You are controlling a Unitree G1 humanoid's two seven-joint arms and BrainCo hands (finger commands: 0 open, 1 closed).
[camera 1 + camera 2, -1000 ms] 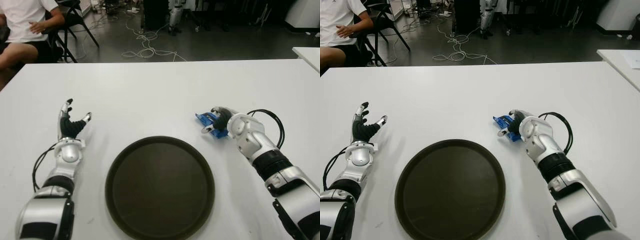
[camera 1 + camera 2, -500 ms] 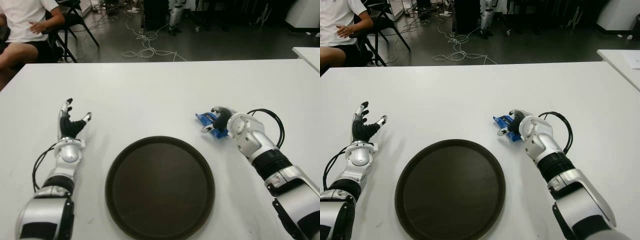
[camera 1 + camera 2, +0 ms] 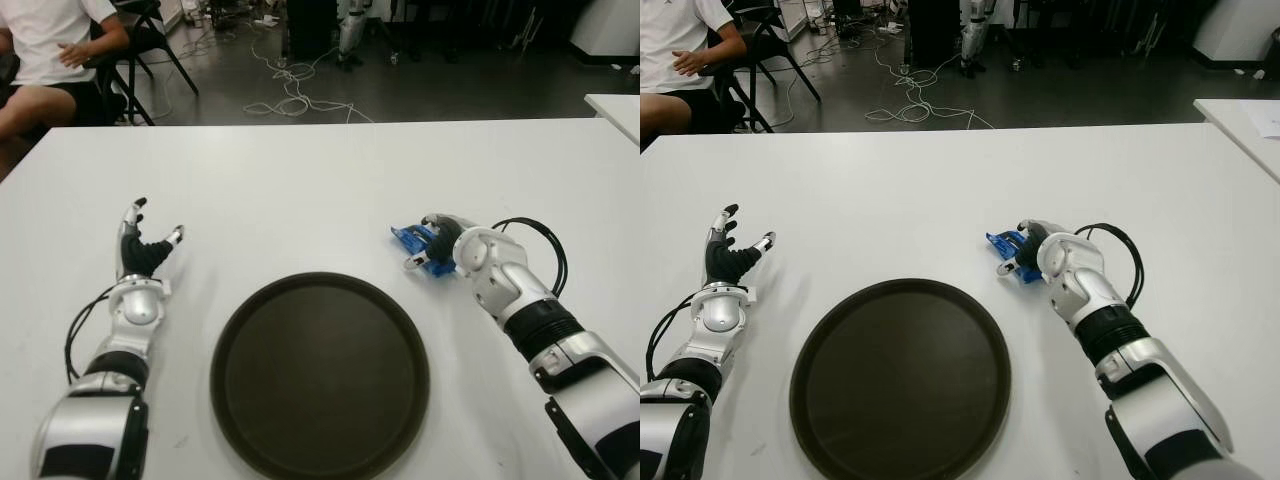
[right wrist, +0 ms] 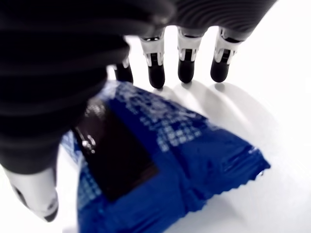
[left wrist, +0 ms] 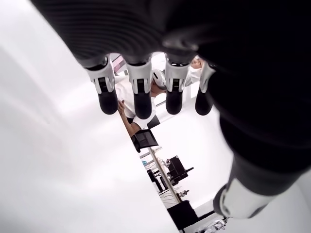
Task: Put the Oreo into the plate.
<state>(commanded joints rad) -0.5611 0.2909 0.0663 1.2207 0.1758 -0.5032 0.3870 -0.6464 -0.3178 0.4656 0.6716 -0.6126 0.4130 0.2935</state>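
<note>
Oreo (image 4: 160, 160): blue crimped wrapper, dark panel

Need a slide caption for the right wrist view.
Right hand over the blue Oreo pack on the white table, fingers not closed.

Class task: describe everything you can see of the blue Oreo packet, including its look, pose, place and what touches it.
The Oreo packet is a glossy blue wrapper with a crimped end and a dark panel on its face. It lies flat on the white table, beyond the right rim of the dark round plate. The right hand covers it, fingers reaching past it.
</note>
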